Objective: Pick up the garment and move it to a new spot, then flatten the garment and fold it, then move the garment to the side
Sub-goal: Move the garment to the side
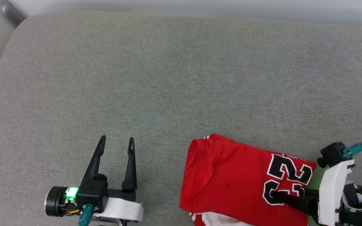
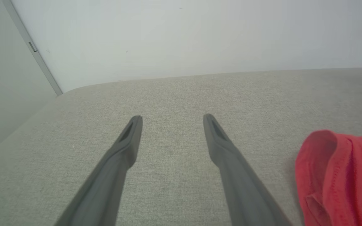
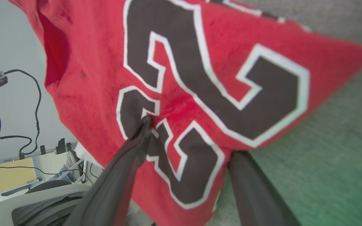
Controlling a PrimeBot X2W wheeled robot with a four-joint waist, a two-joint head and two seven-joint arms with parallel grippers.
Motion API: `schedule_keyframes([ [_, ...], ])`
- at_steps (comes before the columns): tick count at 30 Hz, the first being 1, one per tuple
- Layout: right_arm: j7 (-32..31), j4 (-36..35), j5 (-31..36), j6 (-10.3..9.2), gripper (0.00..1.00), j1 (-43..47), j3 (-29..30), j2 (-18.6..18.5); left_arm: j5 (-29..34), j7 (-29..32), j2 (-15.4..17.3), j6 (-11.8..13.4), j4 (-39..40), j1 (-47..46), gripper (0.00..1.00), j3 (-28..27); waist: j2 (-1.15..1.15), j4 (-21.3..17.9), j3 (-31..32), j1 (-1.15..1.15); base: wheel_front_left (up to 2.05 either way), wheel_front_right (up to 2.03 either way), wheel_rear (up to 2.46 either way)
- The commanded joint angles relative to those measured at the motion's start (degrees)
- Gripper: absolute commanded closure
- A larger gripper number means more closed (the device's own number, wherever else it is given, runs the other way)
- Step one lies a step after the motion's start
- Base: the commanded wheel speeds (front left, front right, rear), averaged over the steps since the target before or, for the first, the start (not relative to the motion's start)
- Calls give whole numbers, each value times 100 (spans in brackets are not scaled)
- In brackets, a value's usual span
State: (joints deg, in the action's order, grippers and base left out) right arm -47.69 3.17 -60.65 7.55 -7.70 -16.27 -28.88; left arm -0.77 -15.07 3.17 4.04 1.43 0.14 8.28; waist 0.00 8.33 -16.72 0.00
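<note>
The garment [image 1: 231, 179] lies folded on the grey cushion [image 1: 168, 78] at the lower right, red, with the black-and-white number 23 facing up and a white sleeve part [image 1: 218, 219] at its near edge. My right gripper [image 1: 273, 201] reaches in from the right, jaws wide apart. In the right wrist view one finger [image 3: 130, 150] rests on top of the garment [image 3: 200, 47] over the number, while the other finger [image 3: 253, 188] slips under the cloth's edge. My left gripper [image 1: 117, 138] stands open over bare cushion, left of the garment [image 2: 341, 175], with nothing between its fingers [image 2: 118, 157].
The cushion's rounded far-left corner [image 1: 20, 25] meets a pale wall [image 2: 168, 37] with a grey strip [image 2: 33, 50]. Bare fabric stretches ahead of and left of the garment. Cables [image 3: 33, 94] and robot base parts [image 3: 42, 201] appear beyond the cushion's near edge.
</note>
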Motion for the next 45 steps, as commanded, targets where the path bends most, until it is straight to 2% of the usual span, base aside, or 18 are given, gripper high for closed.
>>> schedule_keyframes([
  [1,-4,222,42,-13,0,91,-325,45,-14,-12,-9,6,-19,-88,0,13,0,96,-94,0,0,0,0],
  [4,111,334,86,-20,0,21,-554,-14,-29,-12,-14,33,-37,-115,0,21,0,128,-102,0,0,0,0],
  [6,290,353,188,-21,64,-37,-677,-109,-30,-12,-15,53,-49,-116,0,18,0,132,-82,0,0,0,0],
  [7,362,351,189,-21,100,-89,-742,-146,-28,-12,-16,56,-50,-96,0,8,0,121,-60,0,0,0,0],
  [13,773,111,193,-13,100,-372,-1008,-548,-54,-12,-18,104,-78,64,0,-33,0,-56,195,0,0,0,0],
  [17,894,-214,264,-12,100,-671,-1256,-873,-75,-12,-19,142,-28,183,0,-109,0,-372,402,0,0,0,0],
  [22,835,-629,405,-10,100,-1075,-1508,-1404,-130,-12,-21,213,102,363,0,-274,0,-974,455,0,0,0,0],
  [27,686,-785,730,-10,100,-1649,-1767,-2001,-92,-12,-22,246,299,381,0,-432,0,-1755,175,0,0,0,0],
  [31,831,-522,915,-10,100,-2081,-1748,-2327,-25,-12,60,235,464,243,0,-545,0,-2237,-176,0,0,0,0],
  [35,1113,-50,1095,-10,100,-2467,-1670,-2486,27,-12,170,221,606,69,0,-647,0,-2506,-570,0,0,0,0],
  [43,1474,1043,1388,-10,100,-3034,-1434,-2724,174,-12,414,138,857,-281,0,-609,0,-2538,-1268,0,0,0,0],
  [45,1536,1384,1418,-10,100,-3216,-1304,-2676,215,-12,479,157,948,-359,0,-612,0,-2526,-1446,0,0,0,0],
])
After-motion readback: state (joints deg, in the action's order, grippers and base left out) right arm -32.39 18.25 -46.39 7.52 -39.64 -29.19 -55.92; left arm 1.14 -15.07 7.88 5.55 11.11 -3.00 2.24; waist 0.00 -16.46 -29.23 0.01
